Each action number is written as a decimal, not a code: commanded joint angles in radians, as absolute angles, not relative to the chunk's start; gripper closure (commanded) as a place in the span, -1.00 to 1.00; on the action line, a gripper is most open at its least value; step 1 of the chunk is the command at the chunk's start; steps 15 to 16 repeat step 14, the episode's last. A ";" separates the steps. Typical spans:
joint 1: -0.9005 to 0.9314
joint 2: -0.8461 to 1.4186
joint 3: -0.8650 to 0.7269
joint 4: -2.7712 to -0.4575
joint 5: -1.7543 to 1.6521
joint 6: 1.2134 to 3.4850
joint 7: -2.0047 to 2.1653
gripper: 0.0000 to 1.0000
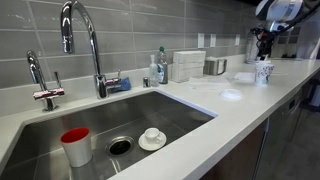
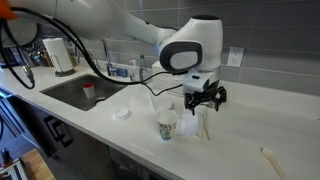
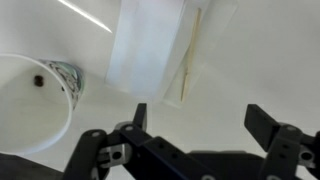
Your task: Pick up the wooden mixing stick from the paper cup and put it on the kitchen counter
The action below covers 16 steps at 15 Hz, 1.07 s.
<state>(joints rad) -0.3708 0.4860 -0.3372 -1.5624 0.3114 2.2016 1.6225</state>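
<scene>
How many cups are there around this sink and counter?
3. A paper cup stands on the counter; a red-rimmed cup stands in the sink; what looks like a small white cup sits on a saucer near the drain. More may be hidden.

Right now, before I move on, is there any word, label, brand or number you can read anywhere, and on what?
No text can be read in any view.
On the paper cup: a bluish-grey printed pattern, no legible words.
On the bottle: a label too small and blurred to read.
</scene>
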 commanded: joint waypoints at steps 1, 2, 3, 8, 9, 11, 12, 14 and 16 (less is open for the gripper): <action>-0.380 0.480 -0.330 -1.554 0.303 2.185 1.613 -1.00; -0.380 0.473 -0.331 -1.554 0.300 2.178 1.608 -1.00; -0.381 0.469 -0.331 -1.554 0.299 2.173 1.605 -1.00; -0.380 0.468 -0.331 -1.554 0.295 2.171 1.604 -1.00; -0.380 0.468 -0.331 -1.554 0.295 2.171 1.604 -1.00; -0.380 0.468 -0.331 -1.554 0.295 2.171 1.604 -1.00; -0.380 0.468 -0.331 -1.554 0.295 2.171 1.603 -1.00; -0.380 0.468 -0.331 -1.554 0.295 2.171 1.603 -1.00; -0.380 0.468 -0.331 -1.554 0.295 2.171 1.603 -1.00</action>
